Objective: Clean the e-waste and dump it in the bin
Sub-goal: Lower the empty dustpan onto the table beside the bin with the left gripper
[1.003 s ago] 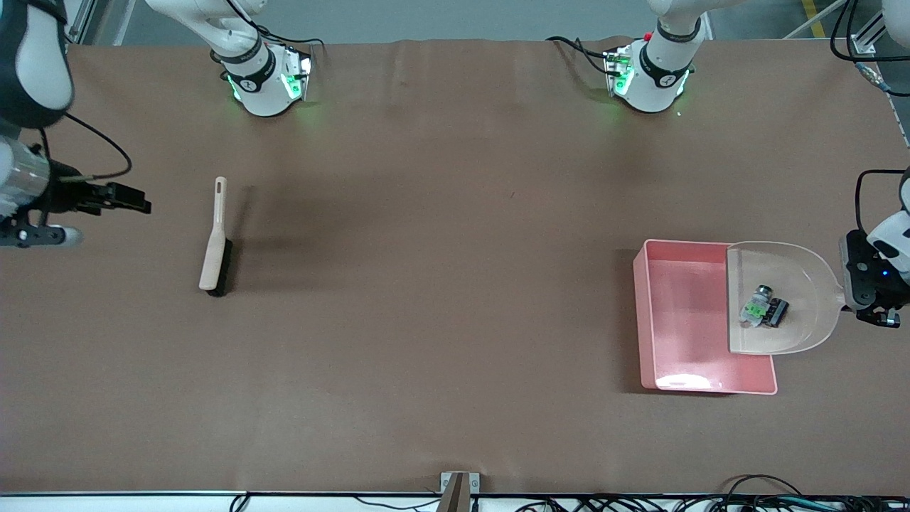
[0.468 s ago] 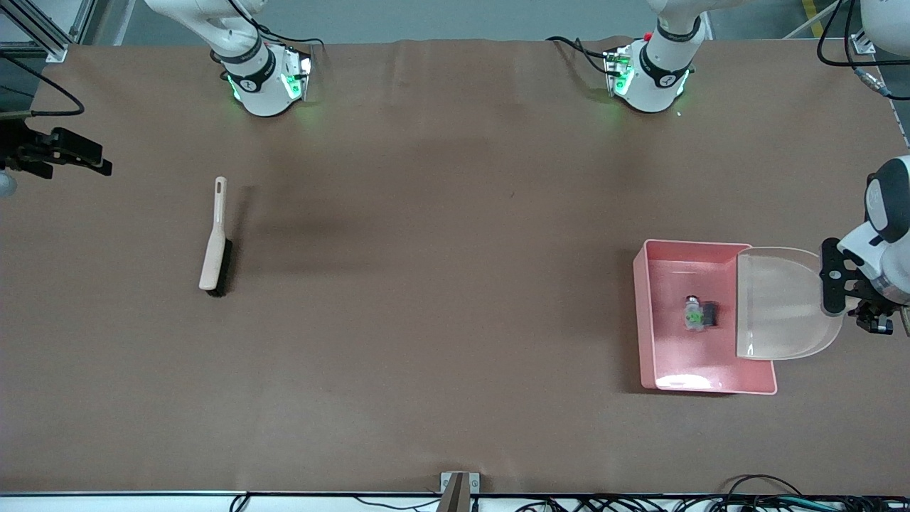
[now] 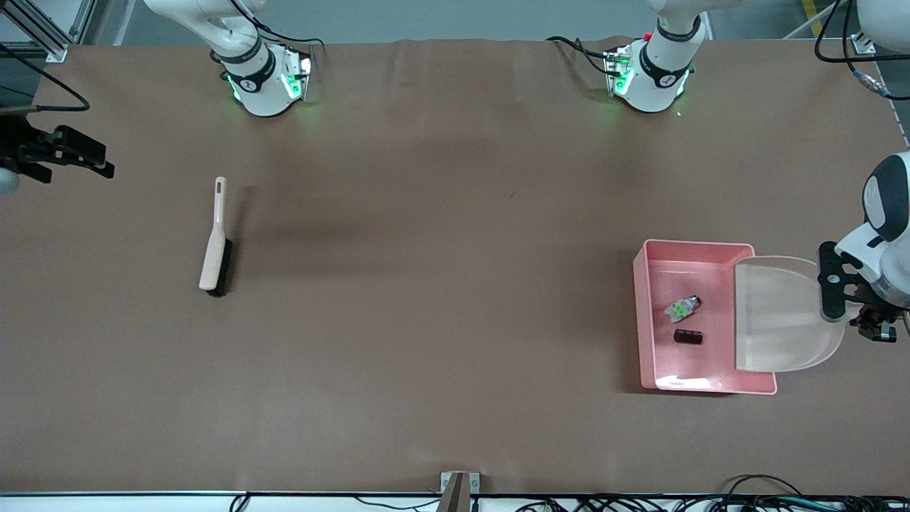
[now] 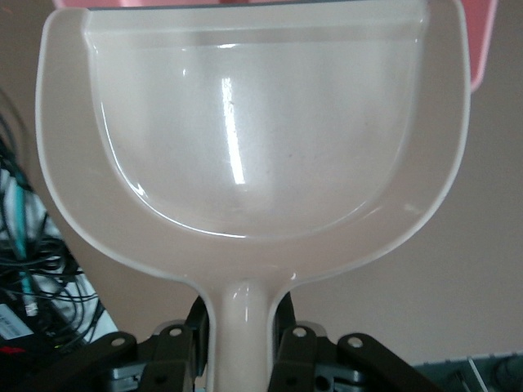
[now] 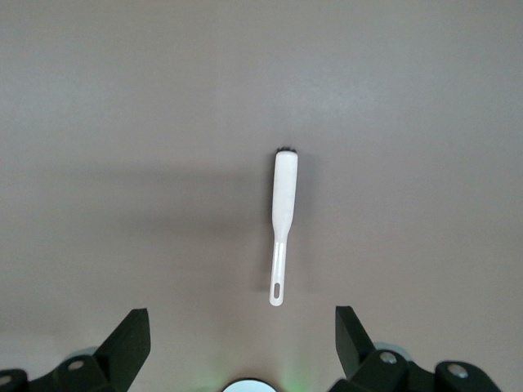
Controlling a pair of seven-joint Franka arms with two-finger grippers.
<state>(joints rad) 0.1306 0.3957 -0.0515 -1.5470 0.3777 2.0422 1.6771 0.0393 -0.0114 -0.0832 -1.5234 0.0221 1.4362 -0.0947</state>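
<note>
Pieces of e-waste number two, both lying in the pink bin (image 3: 650, 320): one white component with green marks (image 3: 682, 308) and one dark block (image 3: 688, 336), close together but apart, the block nearer the front camera. One bin stands on the tabletop (image 3: 426, 320) toward the left arm's end. One beige dustpan (image 3: 778, 313) hangs over the bin's edge, its pan bare, its handle clamped in the left pincer (image 4: 243, 339). One brush (image 3: 215, 242) lies flat on the tabletop toward the right arm's end, well apart from the bin. The right pincer (image 5: 243, 343) waits with its two fingers spread wide, holding nothing, over the tabletop by the brush.
</note>
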